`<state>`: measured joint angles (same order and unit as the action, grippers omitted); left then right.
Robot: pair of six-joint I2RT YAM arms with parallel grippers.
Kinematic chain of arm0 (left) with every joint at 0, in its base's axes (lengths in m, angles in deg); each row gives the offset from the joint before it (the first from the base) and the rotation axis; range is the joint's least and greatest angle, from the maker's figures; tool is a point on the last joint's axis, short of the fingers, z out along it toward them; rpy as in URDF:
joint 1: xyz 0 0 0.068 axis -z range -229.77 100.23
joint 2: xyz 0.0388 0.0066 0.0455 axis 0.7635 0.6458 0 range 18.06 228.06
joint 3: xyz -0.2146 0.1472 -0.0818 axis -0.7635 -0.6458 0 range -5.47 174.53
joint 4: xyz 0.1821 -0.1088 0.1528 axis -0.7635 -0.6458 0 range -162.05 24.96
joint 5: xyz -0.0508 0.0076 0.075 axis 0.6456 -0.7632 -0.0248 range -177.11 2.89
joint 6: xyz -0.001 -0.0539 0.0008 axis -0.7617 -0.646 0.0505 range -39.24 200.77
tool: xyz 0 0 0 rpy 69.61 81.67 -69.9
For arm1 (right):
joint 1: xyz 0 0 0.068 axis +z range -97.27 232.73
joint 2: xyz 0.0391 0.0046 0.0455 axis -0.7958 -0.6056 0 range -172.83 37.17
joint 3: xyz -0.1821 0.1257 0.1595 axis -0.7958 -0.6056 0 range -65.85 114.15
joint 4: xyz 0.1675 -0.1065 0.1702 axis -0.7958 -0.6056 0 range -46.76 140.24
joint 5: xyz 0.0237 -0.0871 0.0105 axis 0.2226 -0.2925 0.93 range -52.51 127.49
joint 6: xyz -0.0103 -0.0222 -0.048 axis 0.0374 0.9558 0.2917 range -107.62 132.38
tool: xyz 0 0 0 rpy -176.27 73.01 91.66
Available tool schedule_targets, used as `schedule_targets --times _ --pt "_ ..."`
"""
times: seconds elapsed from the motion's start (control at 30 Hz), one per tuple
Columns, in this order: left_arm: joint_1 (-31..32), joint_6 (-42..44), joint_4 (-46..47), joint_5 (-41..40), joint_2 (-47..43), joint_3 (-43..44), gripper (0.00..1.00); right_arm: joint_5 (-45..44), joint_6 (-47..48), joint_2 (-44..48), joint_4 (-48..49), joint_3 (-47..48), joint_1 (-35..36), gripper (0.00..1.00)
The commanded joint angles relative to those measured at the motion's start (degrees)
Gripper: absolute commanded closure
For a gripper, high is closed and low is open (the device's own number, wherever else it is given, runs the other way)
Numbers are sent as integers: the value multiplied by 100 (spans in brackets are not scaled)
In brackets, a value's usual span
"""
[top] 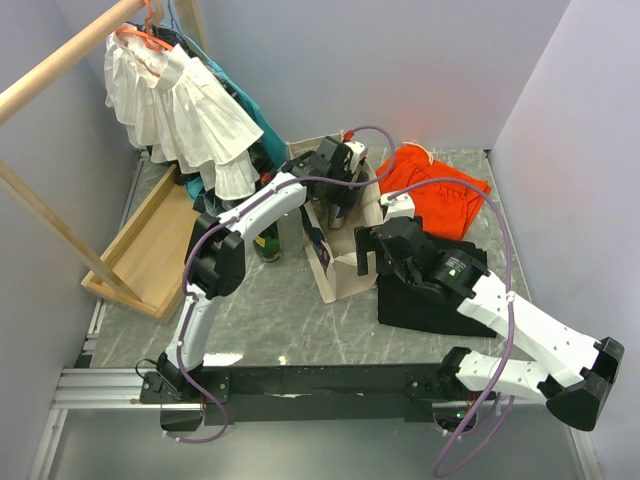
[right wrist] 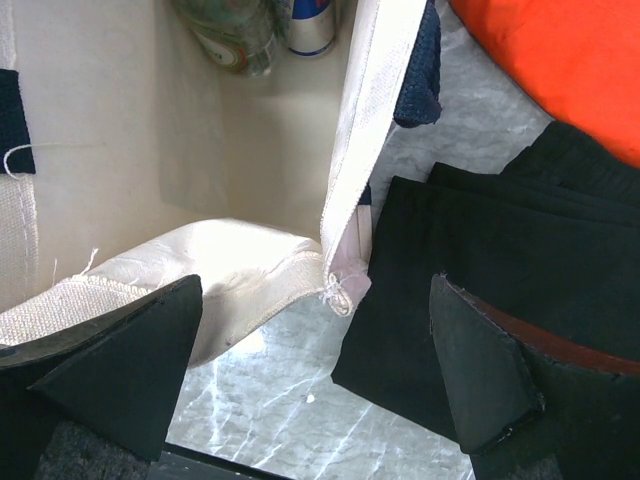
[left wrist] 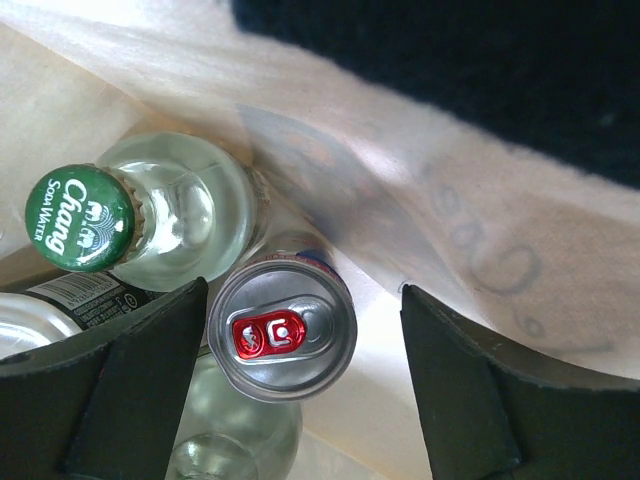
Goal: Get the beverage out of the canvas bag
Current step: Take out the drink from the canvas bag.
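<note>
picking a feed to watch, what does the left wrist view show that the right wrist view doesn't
Only the left wrist: the can from above, red tab showing, a green bottle cap, the open left gripper straddling the can. Only the right wrist: orange cloth, marble table, the open right gripper. Both: the canvas bag interior with can and bottles.

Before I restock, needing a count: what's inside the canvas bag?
A silver can, a green-capped soda water bottle, more clear bottles. Much of the floor of the canvas bag is bare.
</note>
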<state>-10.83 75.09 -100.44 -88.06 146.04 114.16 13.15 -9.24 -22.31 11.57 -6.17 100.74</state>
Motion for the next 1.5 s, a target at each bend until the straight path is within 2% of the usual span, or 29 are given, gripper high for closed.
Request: schedule_targets --times 0.0,0.23,0.63,0.83,0.9,1.07,1.17,1.47 --pt "0 -48 -196 25 -54 78 17 -71 -17 68 -149 158 24 0" --pt "0 -48 -275 -80 -45 16 21 43 -8 -10 -131 123 24 0" --pt "0 -57 -389 -265 -116 -133 16 113 45 -28 -123 105 24 0" --pt "0 -57 -415 -300 -90 -134 21 122 53 -63 -122 96 24 0" --pt "0 -39 -424 -283 -89 -133 26 122 45 -72 -131 96 24 0" --pt "0 -30 -424 -274 -72 -177 24 122 62 -90 -123 105 24 0" --pt "0 -22 -302 -309 -124 -291 28 105 71 -98 -114 105 24 0" --pt "0 -13 -398 -300 -46 -221 25 131 97 -116 -96 105 24 0"
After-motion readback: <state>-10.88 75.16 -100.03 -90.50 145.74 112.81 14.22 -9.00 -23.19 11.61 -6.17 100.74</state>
